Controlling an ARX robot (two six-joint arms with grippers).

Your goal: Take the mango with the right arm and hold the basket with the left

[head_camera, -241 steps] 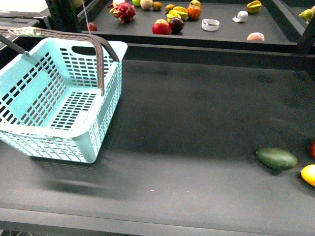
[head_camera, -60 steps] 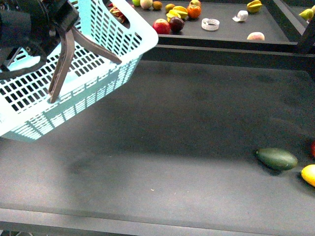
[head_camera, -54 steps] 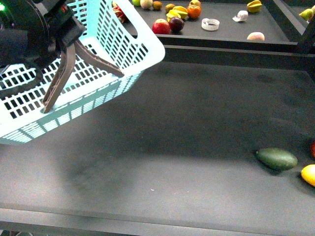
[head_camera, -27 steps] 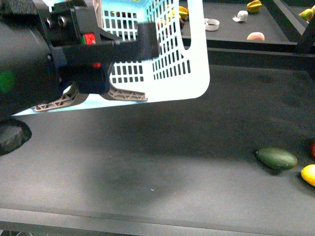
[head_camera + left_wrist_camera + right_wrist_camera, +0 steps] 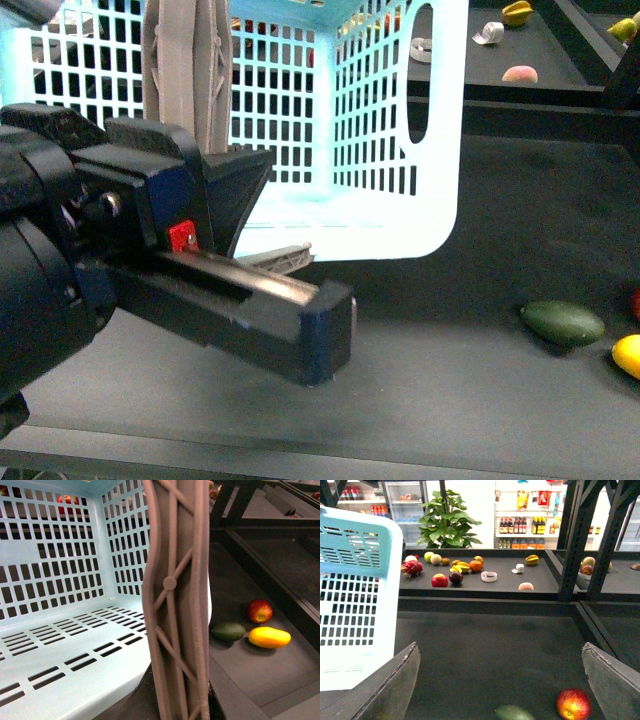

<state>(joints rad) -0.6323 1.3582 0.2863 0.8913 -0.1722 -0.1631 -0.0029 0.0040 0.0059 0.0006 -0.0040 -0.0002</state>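
The pale blue basket (image 5: 400, 120) hangs lifted and tilted, its open side toward the front camera. My left gripper (image 5: 275, 262), bulky and black with a red mark, is shut on the grey-brown handle (image 5: 185, 70). In the left wrist view the handle (image 5: 175, 605) runs up the middle, with the basket (image 5: 60, 630) behind it. The yellow mango (image 5: 628, 355) lies at the table's right edge, cut off by the frame; it also shows in the left wrist view (image 5: 269, 637). My right gripper (image 5: 502, 680) is open wide above the table. The mango is out of its view.
A dark green oval fruit (image 5: 563, 323) lies just left of the mango, and a red apple (image 5: 260, 611) just behind them; both show under my right gripper, fruit (image 5: 512, 713) and apple (image 5: 573, 704). A back shelf (image 5: 500, 587) holds several fruits. A black frame post (image 5: 575, 540) stands right.
The basket has swung up and to the right, turning its open side toward the camera. My left gripper has come close and now fills the lower left. The fruits have not moved.
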